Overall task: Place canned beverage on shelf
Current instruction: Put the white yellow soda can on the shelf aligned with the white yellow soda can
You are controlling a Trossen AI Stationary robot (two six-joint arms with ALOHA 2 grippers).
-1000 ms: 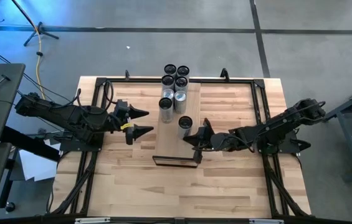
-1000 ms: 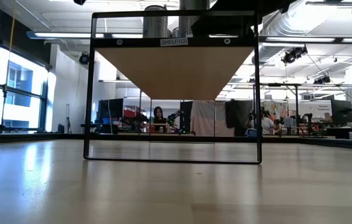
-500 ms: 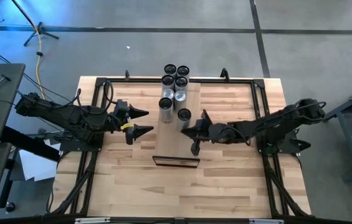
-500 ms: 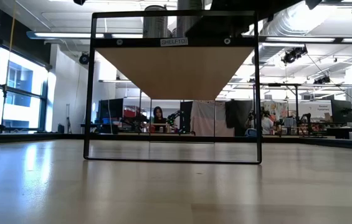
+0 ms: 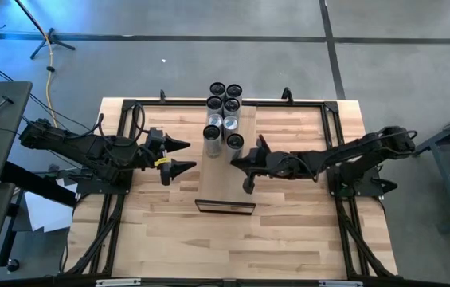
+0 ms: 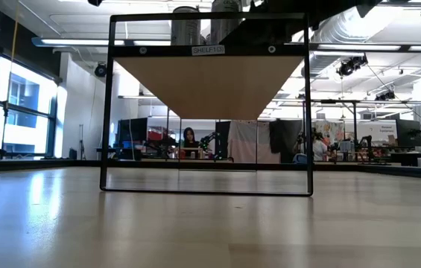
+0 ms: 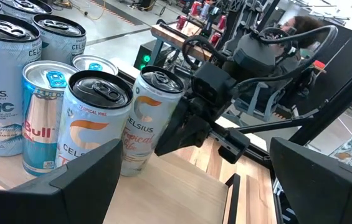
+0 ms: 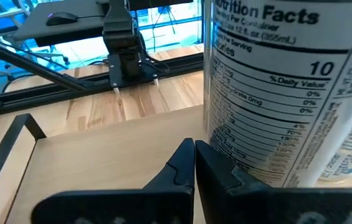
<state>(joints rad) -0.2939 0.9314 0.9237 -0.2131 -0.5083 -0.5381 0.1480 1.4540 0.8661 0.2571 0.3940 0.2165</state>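
Shut right jaws (image 5: 239,165) beside white can (image 5: 234,143).

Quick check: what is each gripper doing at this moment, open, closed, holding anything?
Left gripper: open, holding nothing, beside the shelf.
Right gripper: closed, empty, its tips against a can on the shelf.

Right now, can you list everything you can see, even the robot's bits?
Cans: about eight, black or silver tops, clustered at the shelf's far end.
Shelf: one, pale wood board on a black frame, middle of the table.
Table: one, light butcher-block wood, under everything.
People: a few, in the room around the table.
Left gripper: one, dark, open, beside the shelf's left edge.
Right gripper: one, dark, shut, over the shelf next to the nearest can.
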